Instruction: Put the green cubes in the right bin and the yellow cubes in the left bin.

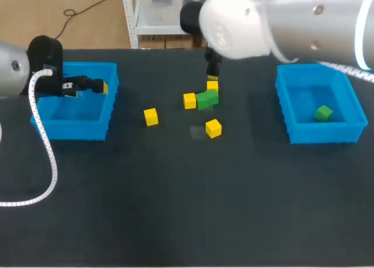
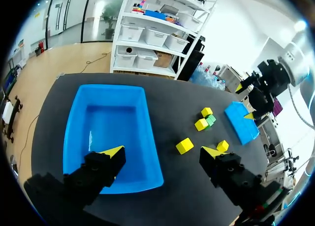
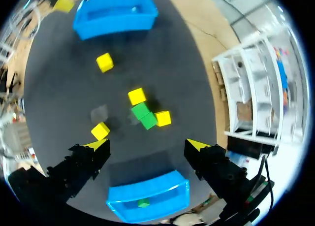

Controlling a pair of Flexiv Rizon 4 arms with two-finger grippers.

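While the left tool (image 2: 162, 153) is hanging wide open and empty above the left bin (image 1: 76, 131), the right tool (image 3: 146, 146) is hovering over the middle of the worktop (image 1: 175, 209), its fingers also spread wide with nothing between them. Two green cubes (image 1: 207, 98) are lying together, touching, just beneath it. One yellow cube (image 1: 189, 100) is sitting just beside them on the left and a second yellow cube (image 1: 213, 86) on their far side. A third yellow cube (image 1: 213, 128) is sitting apart on the near side, and a fourth yellow cube (image 1: 151, 117) further left. One green cube (image 1: 323, 112) is already resting in the right bin (image 1: 318, 134). The cubes are looking small, rigid and light, with flat faces that should pinch well. I'd take a green one across its two free faces, since its neighbours are crowding it.
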